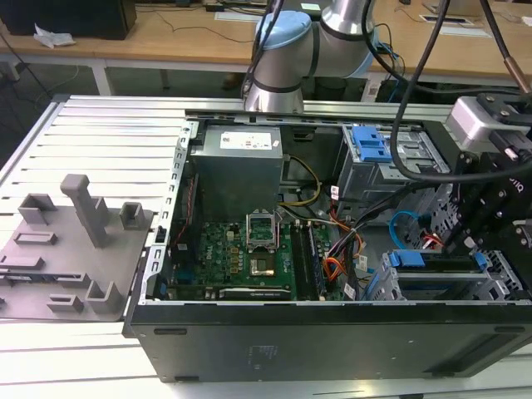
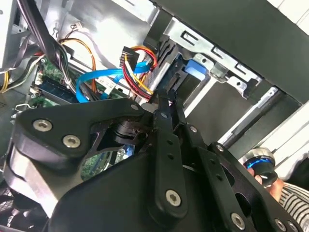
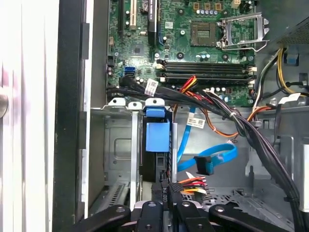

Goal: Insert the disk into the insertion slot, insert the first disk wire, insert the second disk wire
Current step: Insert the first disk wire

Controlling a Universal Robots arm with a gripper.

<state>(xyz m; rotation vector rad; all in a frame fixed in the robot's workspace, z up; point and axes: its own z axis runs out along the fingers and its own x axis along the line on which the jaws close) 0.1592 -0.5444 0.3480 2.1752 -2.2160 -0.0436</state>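
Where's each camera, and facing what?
Exterior view: off-arm, looking down into the open case; arm and gripper show.
First wrist view: at the wrist, facing the disk in the insertion slot; gripper shows.
Second wrist view: at the wrist, looking along the gripper toward the insertion slot.
Both wrist views share the blue cable.

Disk [image 3: 157,137] mostly hidden in insertion slot [image 3: 118,140], wire connector [image 3: 175,187] half-hidden by fingers [image 3: 152,212]

Disk [image 1: 436,260] in insertion slot [image 1: 503,278]; motherboard [image 1: 233,249] toward exterior view's left.
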